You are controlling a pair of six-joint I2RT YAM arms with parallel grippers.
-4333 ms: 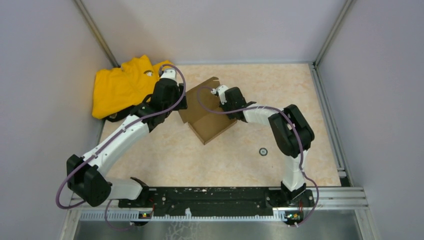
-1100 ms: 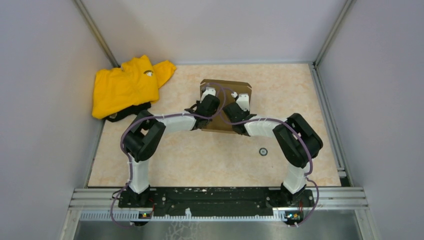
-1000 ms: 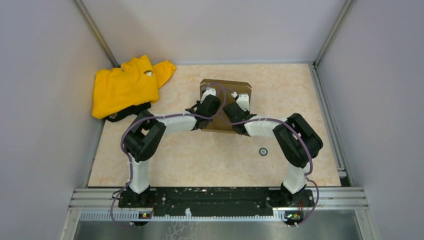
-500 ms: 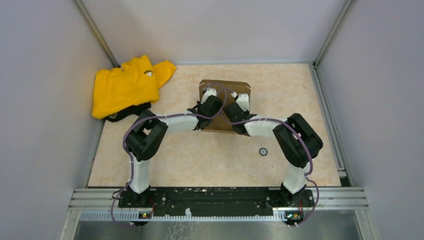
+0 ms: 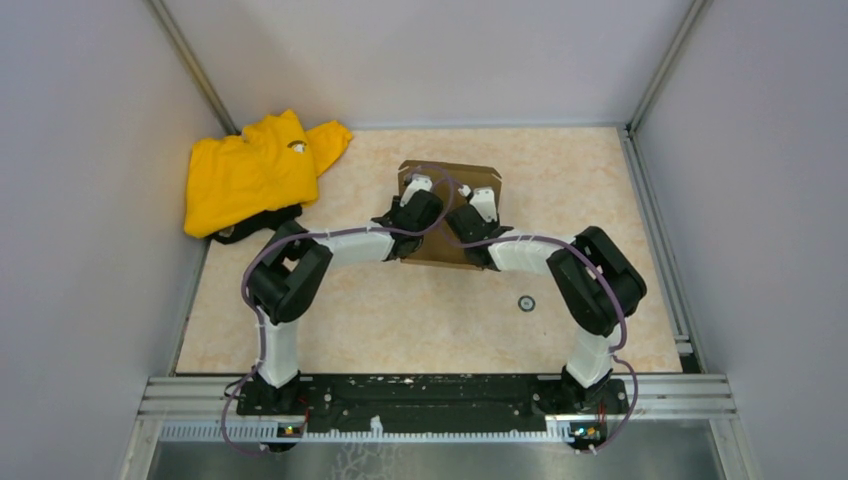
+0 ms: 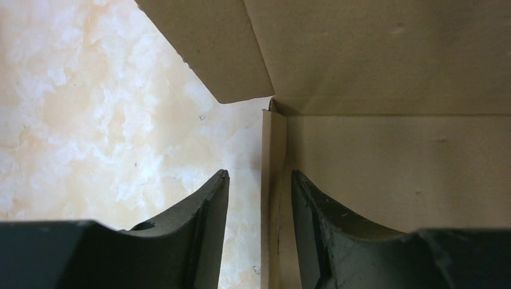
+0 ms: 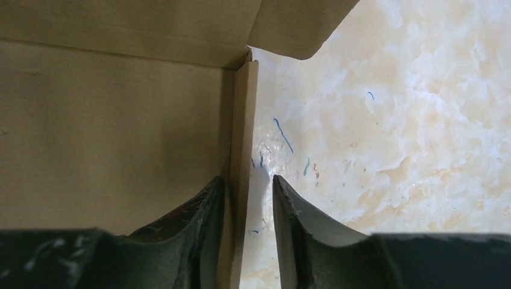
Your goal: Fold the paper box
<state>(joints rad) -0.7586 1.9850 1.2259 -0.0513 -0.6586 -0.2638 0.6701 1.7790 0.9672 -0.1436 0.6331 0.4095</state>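
Observation:
The brown paper box (image 5: 455,172) stands open in the middle of the table's far half, its lid flap raised at the back. My left gripper (image 5: 413,192) is open and straddles the box's left side wall (image 6: 274,156), with a gap on both sides of the wall. My left gripper (image 6: 258,176) has one finger outside over the table and one inside the box. My right gripper (image 5: 484,203) is open and straddles the right side wall (image 7: 244,114). In the right wrist view my right gripper (image 7: 247,179) has its inner finger against the wall and its outer finger apart from it.
A yellow garment (image 5: 245,170) lies in the far left corner. A small black ring (image 5: 526,302) lies on the table to the right of the box, nearer the arms. Grey walls close the table at the left, back and right.
Since 4.3 s ago the box has been turned square and both grippers have come to its side walls. Over the last second almost nothing has moved but the grippers, which are opening.

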